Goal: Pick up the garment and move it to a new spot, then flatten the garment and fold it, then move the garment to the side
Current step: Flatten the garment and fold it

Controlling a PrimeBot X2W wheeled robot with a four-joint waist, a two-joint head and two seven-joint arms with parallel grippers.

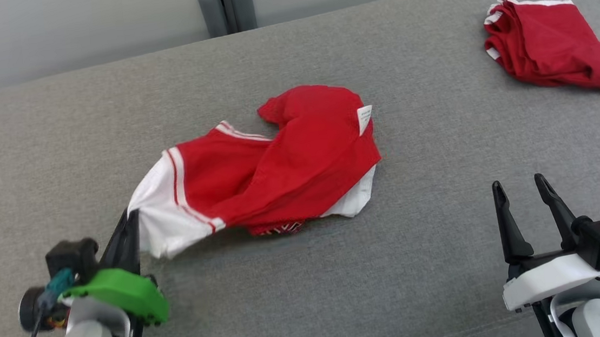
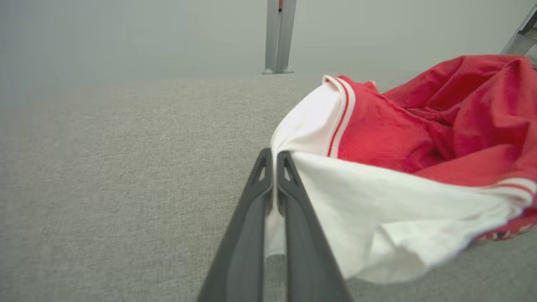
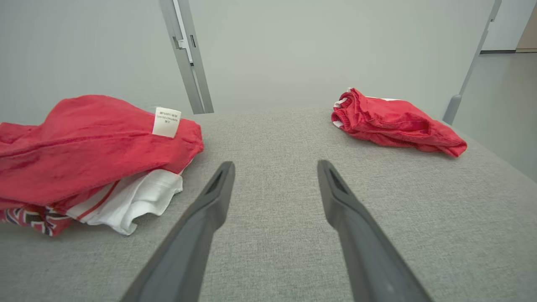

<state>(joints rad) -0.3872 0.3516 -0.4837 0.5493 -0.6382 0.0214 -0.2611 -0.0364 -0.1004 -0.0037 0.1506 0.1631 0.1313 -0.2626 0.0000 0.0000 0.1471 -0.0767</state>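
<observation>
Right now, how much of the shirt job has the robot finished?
Barely started. Done: the left gripper is shut on the white edge of the crumpled garment. In hand: the pickup, with most of the cloth lying on the gray surface. Left: moving it, flattening, folding, setting it aside. The right gripper waits open, apart from the cloth. Another red garment lies at the far right.

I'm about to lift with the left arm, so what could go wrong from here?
The left gripper is shut on just the white edge of the garment; so thin a bite may slip.
It lies crumpled, and the right gripper hangs open, apart from it; lifted by one corner, it may hang bunched.
Carried far right, it could land on the second red garment.
</observation>
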